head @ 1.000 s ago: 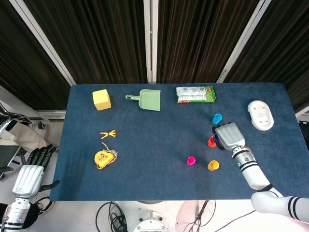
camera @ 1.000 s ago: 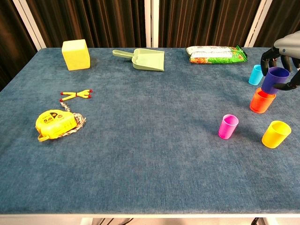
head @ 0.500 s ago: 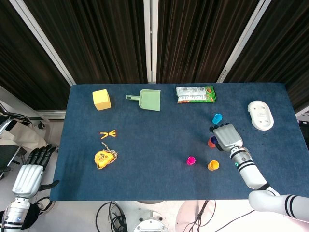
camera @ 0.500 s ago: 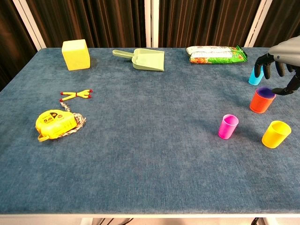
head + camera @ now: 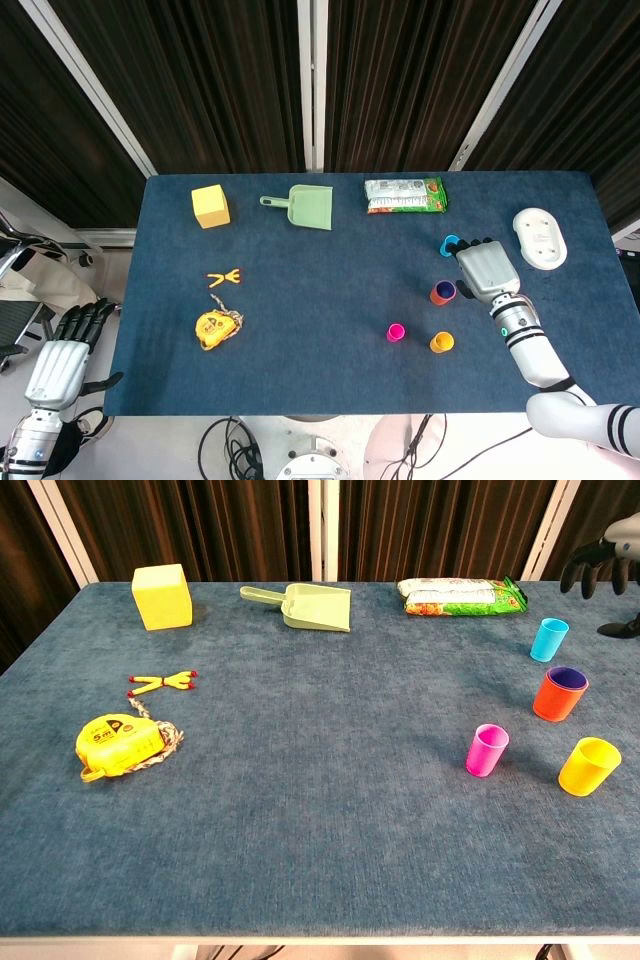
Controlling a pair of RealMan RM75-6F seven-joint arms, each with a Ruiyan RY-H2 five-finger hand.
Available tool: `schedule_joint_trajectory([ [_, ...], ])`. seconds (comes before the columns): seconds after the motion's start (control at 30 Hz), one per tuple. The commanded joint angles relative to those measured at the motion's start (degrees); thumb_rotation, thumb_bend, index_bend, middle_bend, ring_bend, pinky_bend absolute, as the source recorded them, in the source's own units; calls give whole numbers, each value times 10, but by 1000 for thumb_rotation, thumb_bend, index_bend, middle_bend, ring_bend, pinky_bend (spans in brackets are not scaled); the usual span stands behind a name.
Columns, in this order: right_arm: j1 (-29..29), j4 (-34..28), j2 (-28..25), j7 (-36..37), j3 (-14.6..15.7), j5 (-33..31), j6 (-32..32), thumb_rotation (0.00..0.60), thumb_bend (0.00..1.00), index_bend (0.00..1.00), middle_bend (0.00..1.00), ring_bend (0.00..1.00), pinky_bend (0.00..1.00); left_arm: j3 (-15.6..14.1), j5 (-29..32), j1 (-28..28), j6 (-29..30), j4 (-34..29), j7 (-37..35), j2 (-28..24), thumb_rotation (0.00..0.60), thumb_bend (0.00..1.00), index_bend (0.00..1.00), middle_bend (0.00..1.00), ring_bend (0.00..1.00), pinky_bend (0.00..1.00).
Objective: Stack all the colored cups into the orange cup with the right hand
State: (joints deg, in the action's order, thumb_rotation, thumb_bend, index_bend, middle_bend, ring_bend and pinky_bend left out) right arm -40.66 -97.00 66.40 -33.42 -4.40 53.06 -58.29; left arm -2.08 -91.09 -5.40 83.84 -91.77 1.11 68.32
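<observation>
Blue felt-topped table (image 5: 300,780) before dark curtains (image 5: 230,80). Right hand (image 5: 486,268) — fingers spread, holding nothing — hovers beside the blue cup (image 5: 548,639); the orange cup (image 5: 559,694), purple cup (image 5: 566,678) nested inside, stands nearby.

In the chest view the right hand (image 5: 610,565) is cut by the right edge, so only dark fingers, a thumb tip and a bit of the grey hand body show; the rest of the hand and the arm lie outside the picture. The head view shows its back, and its fingers (image 5: 470,243) partly cover the blue cup (image 5: 450,244), leaving only part of the rim visible. The purple cup (image 5: 563,679) sits sunk in the orange cup (image 5: 557,698), with only its rim and inner wall showing. The left hand (image 5: 60,360) lies off the table at the lower left, its wrist cut by the frame's bottom edge, and appears empty. The print on the snack packet (image 5: 404,194) is too small to read.
</observation>
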Motion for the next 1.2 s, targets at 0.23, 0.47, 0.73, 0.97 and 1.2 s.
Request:
schedule_joint_trajectory([
  [0.23, 39, -86, -77, 64, 29, 99, 3, 600, 232, 271, 310, 371, 364, -1, 1, 1, -1, -4, 7, -2, 600, 19, 16, 0, 0, 0],
  [0.47, 83, -147, -134, 53, 85, 181, -13, 600, 224, 271, 312, 371, 364, -3, -1, -1, -6, -9, 16, -2, 600, 19, 16, 0, 0, 0],
  [0.73, 105, -136, -123, 30, 106, 202, -5, 600, 211, 273, 312, 371, 357, -5, -3, 0, -6, -13, 22, -1, 600, 18, 16, 0, 0, 0],
  [0.97, 113, -95, -65, 11, 110, 200, 9, 600, 211, 274, 306, 366, 357, -7, -5, 5, 1, -14, 21, -4, 600, 19, 17, 0, 0, 0],
  [1.2, 132, -51, -11, 3, 106, 225, -19, 600, 211, 273, 305, 365, 364, -8, -6, 5, 0, -11, 16, -4, 600, 19, 16, 0, 0, 0],
])
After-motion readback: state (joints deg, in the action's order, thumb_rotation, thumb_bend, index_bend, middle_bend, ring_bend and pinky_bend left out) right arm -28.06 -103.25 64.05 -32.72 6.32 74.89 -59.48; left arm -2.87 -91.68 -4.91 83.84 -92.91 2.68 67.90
